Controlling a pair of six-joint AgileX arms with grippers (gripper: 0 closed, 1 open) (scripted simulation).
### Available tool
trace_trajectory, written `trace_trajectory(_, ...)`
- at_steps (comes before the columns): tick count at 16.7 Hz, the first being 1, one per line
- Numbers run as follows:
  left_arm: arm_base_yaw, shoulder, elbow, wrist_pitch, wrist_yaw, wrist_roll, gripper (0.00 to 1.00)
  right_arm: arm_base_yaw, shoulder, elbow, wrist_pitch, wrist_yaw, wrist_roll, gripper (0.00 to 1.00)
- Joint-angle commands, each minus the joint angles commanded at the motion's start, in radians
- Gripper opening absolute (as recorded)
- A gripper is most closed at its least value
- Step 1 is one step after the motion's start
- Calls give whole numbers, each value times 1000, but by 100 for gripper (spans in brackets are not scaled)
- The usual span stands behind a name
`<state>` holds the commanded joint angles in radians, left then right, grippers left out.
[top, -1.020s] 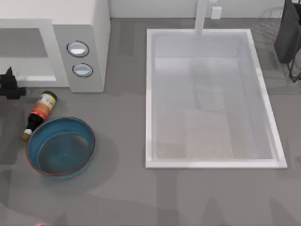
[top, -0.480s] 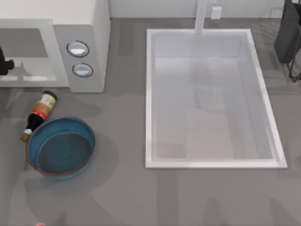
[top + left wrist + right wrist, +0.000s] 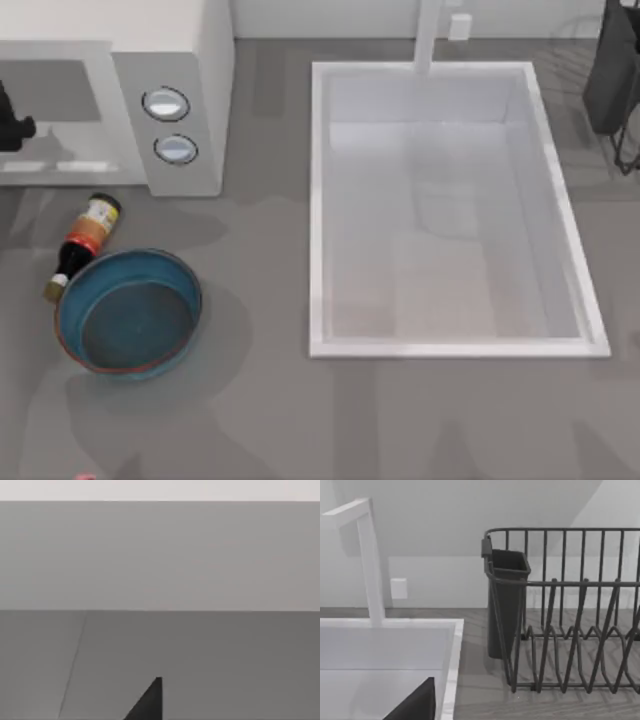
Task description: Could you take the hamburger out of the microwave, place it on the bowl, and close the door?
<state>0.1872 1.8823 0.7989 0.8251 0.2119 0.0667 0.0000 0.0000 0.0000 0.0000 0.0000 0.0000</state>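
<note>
Reaching in at the top view's left edge, the left claw point(image 3: 10, 125) sits at the front of the microwave point(image 3: 170, 60); I cannot tell how far it is open. The bowl point(image 3: 128, 312) rests on the desk point(image 3: 260, 420), touching a bottle point(image 3: 82, 243).

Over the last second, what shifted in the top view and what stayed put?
The left gripper moved from beside the bottle up to the microwave opening, at the table's left edge. Bottle, bowl and sink stayed put.
</note>
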Motion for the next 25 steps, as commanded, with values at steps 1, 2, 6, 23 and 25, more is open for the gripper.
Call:
trace_trajectory(1, -25, 3, 19, -27, -31, -31, 0, 0, 0, 0, 0, 0, 0, 100)
trace_trajectory(2, -57, 6, 43, -64, -72, -73, 0, 0, 0, 0, 0, 0, 0, 100)
trace_trajectory(6, -240, 29, 168, -294, -329, -346, 0, 0, 0, 0, 0, 0, 0, 100)
trace_trajectory(23, -998, 256, 315, -1743, -1441, -2068, 0, 0, 0, 0, 0, 0, 0, 100)
trace_trajectory(25, -1028, 273, 295, -1819, -1472, -2143, 0, 0, 0, 0, 0, 0, 0, 100)
